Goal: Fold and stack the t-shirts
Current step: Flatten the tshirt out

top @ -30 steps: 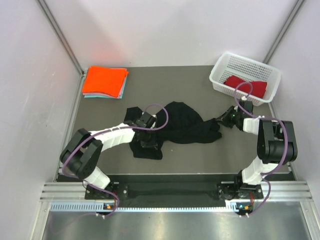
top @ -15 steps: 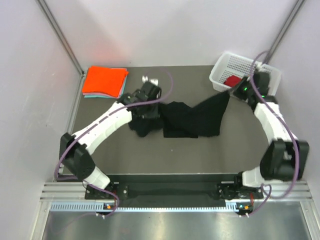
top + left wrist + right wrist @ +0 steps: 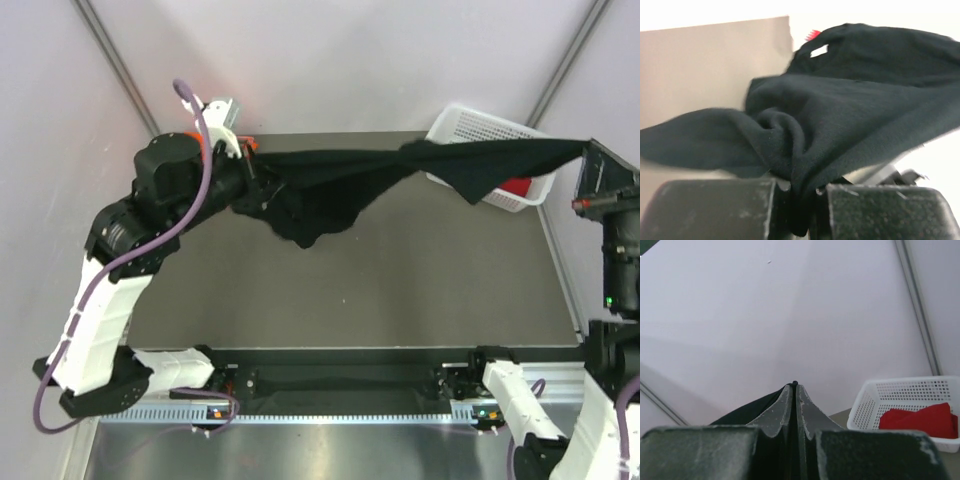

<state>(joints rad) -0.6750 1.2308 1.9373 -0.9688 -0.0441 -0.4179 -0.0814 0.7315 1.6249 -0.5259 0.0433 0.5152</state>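
My left tool (image 3: 799, 200), right tool (image 3: 794, 390) both clamped on black tee (image 3: 450, 160), stretched between them above far edge of desk (image 3: 350, 290), middle sagging.

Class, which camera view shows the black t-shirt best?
Top view: the black t-shirt hangs stretched from left gripper to right gripper, its full span visible. Left wrist shows only bunched cloth close up; right wrist, just a dark sliver by its shut jaws.
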